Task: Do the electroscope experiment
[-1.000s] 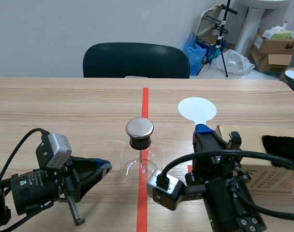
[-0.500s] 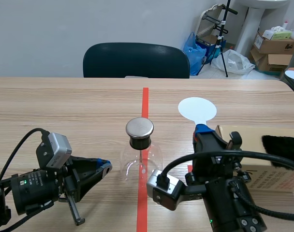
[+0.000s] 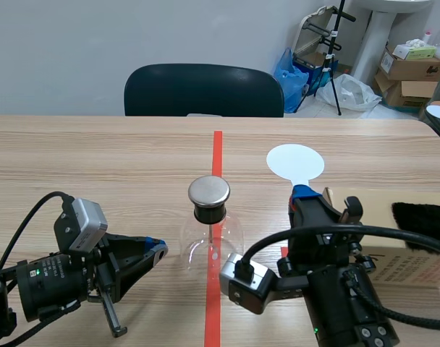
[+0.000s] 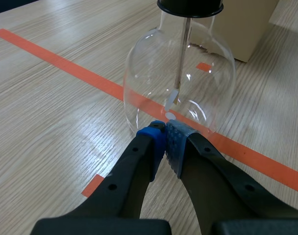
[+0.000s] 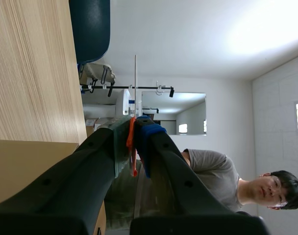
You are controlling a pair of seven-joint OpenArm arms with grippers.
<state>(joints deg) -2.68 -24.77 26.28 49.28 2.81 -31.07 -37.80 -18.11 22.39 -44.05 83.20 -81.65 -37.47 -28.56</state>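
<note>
Scene view shows that nothing has moved: the flask [image 3: 211,231] stands between the arms, the left gripper [image 3: 158,249] pressed together empty just beside it, the right gripper [image 3: 302,194] pinching the paddle [image 3: 295,162], so the experiment seems paused.

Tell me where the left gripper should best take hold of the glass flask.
Probably the black stopper at the neck, under the metal cap, approached level from the side of the left gripper: the flask stands upright, the neck is narrow, and the round glass bulb is wide and slick.
</note>
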